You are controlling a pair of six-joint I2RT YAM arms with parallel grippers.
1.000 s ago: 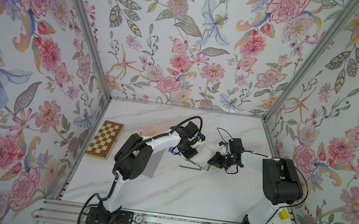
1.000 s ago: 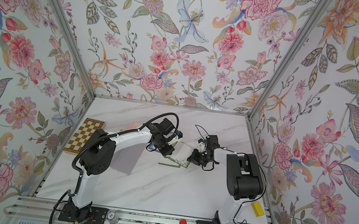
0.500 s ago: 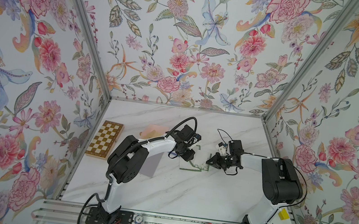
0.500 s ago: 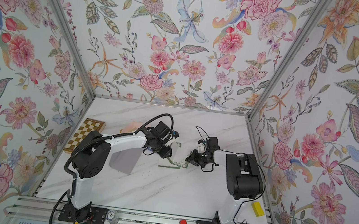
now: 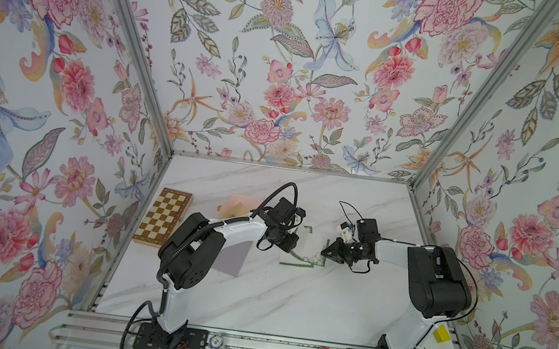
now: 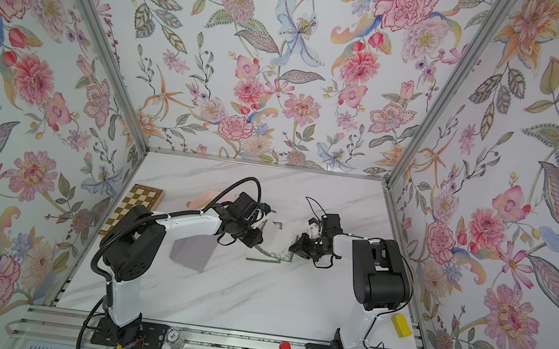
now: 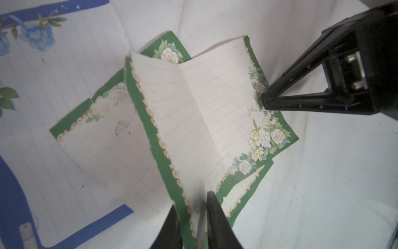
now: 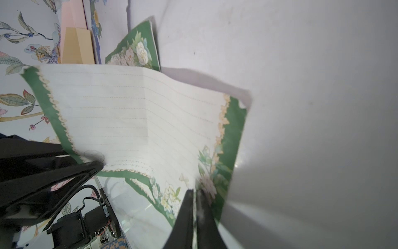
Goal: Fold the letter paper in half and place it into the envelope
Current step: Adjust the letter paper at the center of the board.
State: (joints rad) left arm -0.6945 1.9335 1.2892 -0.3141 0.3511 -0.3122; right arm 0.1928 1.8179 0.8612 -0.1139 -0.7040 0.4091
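The letter paper [image 7: 193, 107], lined cream with a green border and white flowers, hangs creased and half open above the table [image 5: 254, 297] between both arms. My right gripper [image 8: 193, 191] is shut on its flowered corner. My left gripper [image 7: 191, 200] straddles the opposite corner with its jaws a little apart and the sheet resting against one finger. In both top views the paper [image 5: 308, 247] [image 6: 278, 243] sits between the left gripper [image 5: 295, 249] and the right gripper [image 5: 325, 253]. A pale lavender envelope [image 5: 232, 259] lies flat beside the left arm.
A second green-bordered sheet [image 7: 97, 129] and a blue-bordered sheet [image 7: 43, 86] lie on the table under the lifted paper. Pink and peach envelopes [image 5: 237, 204] sit behind the left arm. A chessboard [image 5: 162, 218] is at the left wall and a yellow block [image 5: 442, 332] at the front right.
The left arm has shifted left and nearer, and its jaws have parted from their earlier tight grip on the paper corner. The right gripper has kept its hold and barely moved.
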